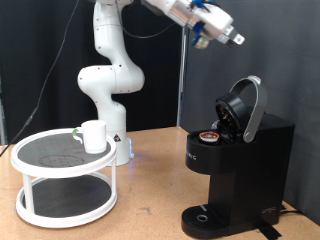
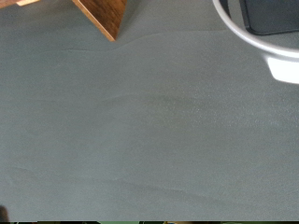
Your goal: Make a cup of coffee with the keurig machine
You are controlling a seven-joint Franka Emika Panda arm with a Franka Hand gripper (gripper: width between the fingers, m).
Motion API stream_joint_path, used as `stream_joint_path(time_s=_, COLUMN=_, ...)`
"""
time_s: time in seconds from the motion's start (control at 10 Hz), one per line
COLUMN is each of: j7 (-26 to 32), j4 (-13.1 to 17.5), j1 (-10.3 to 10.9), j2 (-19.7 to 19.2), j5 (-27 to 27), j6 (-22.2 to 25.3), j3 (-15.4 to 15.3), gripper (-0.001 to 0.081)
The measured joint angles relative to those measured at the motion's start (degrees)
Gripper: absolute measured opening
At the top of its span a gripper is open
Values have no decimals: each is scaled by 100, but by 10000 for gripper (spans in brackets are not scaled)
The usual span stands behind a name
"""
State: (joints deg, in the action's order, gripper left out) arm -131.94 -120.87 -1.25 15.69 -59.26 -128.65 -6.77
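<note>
- Starting with the exterior view: the gripper is way up near the exterior view's top, well above the keurig machine and touching nothing. Nothing sits between its fingers, but honestly I can't tell if they're spread or closed, it's too small in frame.
- The keurig machine stands at the exterior view's right on the wooden table, with its lid swung up and open.
- A brown-topped coffee pod sits in the open chamber under that lid.
- The drip tray at the base has nothing on it.
- The cup is a white mug, upright on the top tier of a white two-tier round rack at the exterior view's left, well apart from the machine.
- The white robot arm rises behind the rack.
- Over to the wrist view: mostly plain grey wall, with a wooden table corner and a curved white rim at the edges.
- No fingers visible in that shot.
</note>
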Motion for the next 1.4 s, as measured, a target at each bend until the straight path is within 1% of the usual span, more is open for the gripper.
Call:
stream_joint_path(time_s=0.2, j7=-178, j4=196, j1=43, j2=-175, j5=62, j6=-216, j3=-306, gripper=734)
stream_joint_path(time_s=0.4, j7=-334, j4=410, j1=83, j2=-370, j5=123, j6=-258, j3=-571, gripper=734)
stream_joint_path(time_s=0.6, j7=-591, j4=622, j1=119, j2=-580, j5=355, j6=-288, j3=-831, gripper=734)
stream_joint_path(time_s=0.9, j7=-1174, j4=883, j1=173, j2=-909, j5=1069, j6=-564, j3=-1273, gripper=734)
stream_joint_path(time_s=1.2, j7=-1404, j4=1138, j1=257, j2=-1291, j5=1610, j6=-685, j3=-1623, gripper=734)
stream_joint_path(time_s=1.3, j7=-1411, j4=1182, j1=269, j2=-1375, j5=1737, j6=-689, j3=-1685, gripper=612)
stream_joint_path(time_s=1.4, j7=-1411, j4=1191, j1=271, j2=-1405, j5=1832, j6=-629, j3=-1700, gripper=436)
